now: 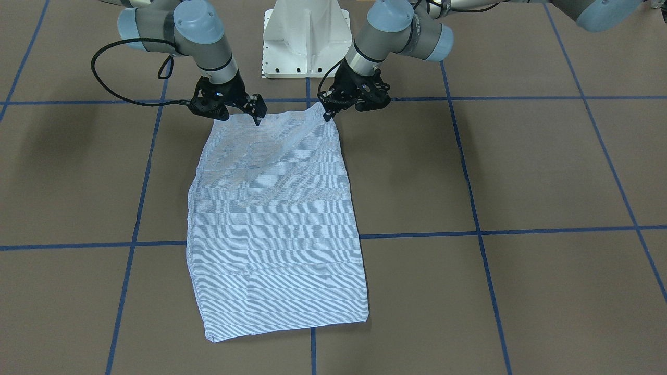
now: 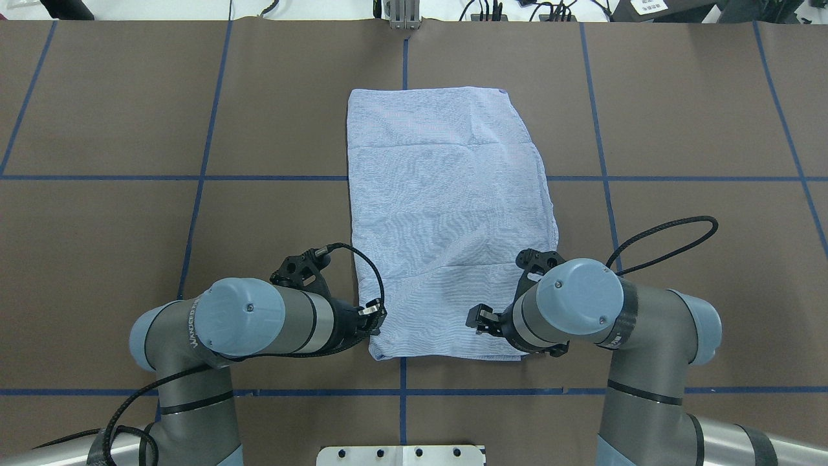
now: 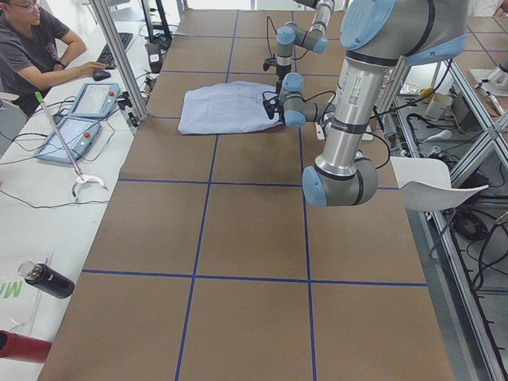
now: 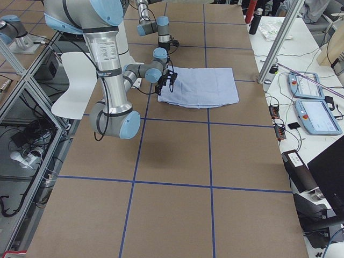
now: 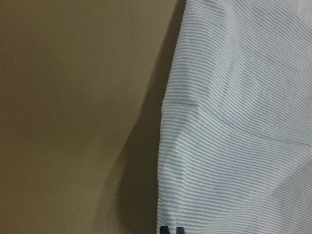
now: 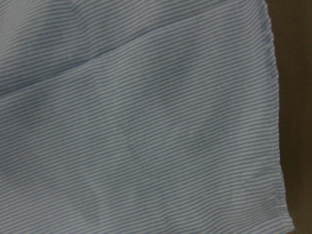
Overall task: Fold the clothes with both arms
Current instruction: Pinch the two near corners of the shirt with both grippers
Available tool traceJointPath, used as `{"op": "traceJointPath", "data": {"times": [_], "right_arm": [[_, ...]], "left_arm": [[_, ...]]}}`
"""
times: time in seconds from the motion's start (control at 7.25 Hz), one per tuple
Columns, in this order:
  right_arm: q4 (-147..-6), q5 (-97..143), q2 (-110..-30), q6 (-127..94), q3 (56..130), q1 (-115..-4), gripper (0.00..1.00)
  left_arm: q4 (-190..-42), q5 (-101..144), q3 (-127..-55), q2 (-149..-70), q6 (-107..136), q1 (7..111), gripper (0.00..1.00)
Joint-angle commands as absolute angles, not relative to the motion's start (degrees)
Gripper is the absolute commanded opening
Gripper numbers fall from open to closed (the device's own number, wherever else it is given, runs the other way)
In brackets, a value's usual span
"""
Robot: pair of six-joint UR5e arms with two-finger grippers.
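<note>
Brown table [image 2: 129, 97] gridded with blue tape; striped shirt [image 2: 446, 213] lay mid-table, folded into a long rectangle. Going left to right in the overhead view: left gripper [image 2: 373, 318] pinched the shirt's near-left corner; right gripper [image 2: 480, 318] sat on the near-right hem, wide open. Risk judged: uneven lifting could let a corner slip, skewing the fold.
</note>
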State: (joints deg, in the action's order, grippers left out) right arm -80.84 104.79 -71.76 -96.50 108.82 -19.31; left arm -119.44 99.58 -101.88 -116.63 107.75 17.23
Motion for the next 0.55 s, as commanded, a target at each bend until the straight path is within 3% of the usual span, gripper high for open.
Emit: {"op": "traceJointPath", "data": {"times": [0.0,0.41], "right_arm": [[-81.03,104.85,-71.89,-96.86,108.02,-19.25,1.00],[-81.65,104.94,-71.63,-103.58,108.11,-19.16,1.00]], "left_arm": [[-119.36,99.58,-101.95,-116.63,107.75,17.23,0.00],[-119.36,99.58,-101.95,-116.72,107.67,17.23,0.00]]}}
